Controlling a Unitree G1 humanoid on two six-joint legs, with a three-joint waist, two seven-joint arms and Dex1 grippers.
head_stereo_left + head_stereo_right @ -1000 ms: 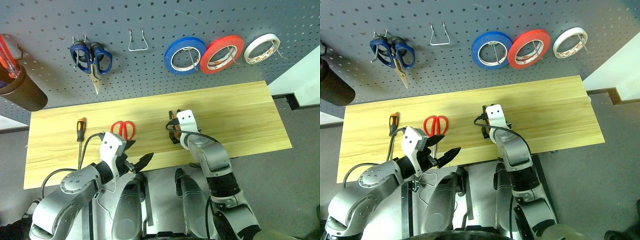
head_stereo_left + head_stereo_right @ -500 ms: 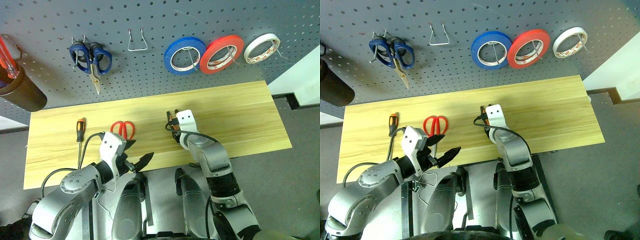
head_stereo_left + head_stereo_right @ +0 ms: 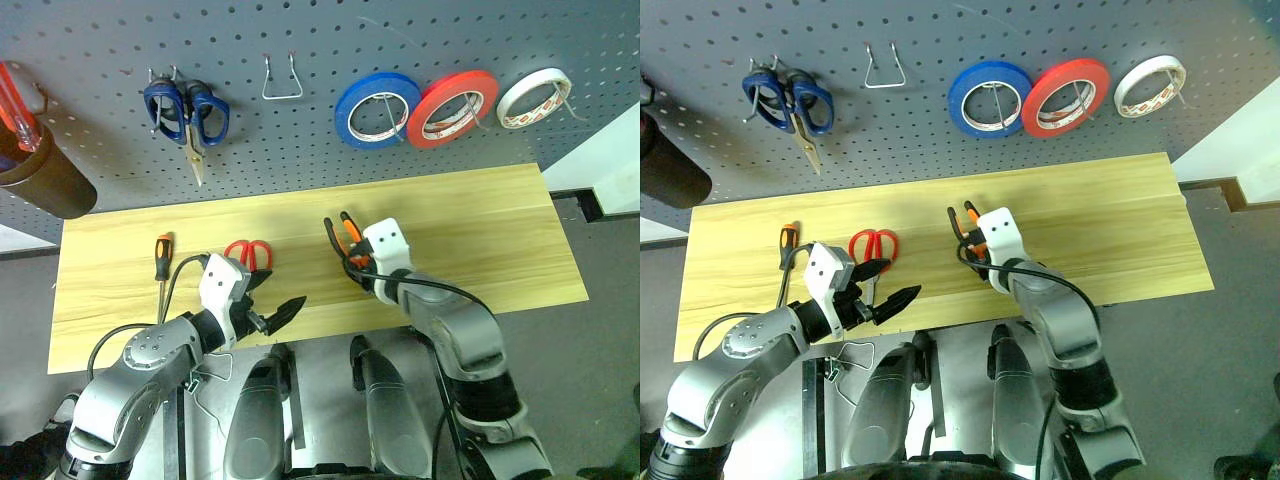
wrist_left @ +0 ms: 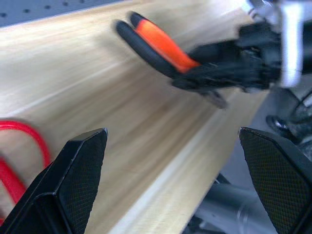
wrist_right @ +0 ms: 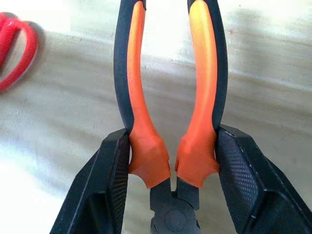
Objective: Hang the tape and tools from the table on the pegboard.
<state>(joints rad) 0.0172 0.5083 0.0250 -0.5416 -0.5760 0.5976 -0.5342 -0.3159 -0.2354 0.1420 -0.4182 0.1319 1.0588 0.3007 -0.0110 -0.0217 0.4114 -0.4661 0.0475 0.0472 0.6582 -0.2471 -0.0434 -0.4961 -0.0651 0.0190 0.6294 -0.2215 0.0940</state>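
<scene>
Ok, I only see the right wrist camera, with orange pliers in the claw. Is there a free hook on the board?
Observer: Yes. For your pliers there's an empty wire hook on the pegboard, between the blue scissors and the blue roll.
Operator: Is the red tape up?
Observer: Yes, the red tape hangs beside the blue roll.
Operator: And the other claw?
Observer: The left claw is open and empty, near the red scissors.

I stand in a workshop: a dark grey pegboard (image 3: 300,130) holds blue-handled scissors (image 3: 186,115) and tape rolls (image 3: 377,109) above my light wooden desk (image 3: 480,230).
</scene>
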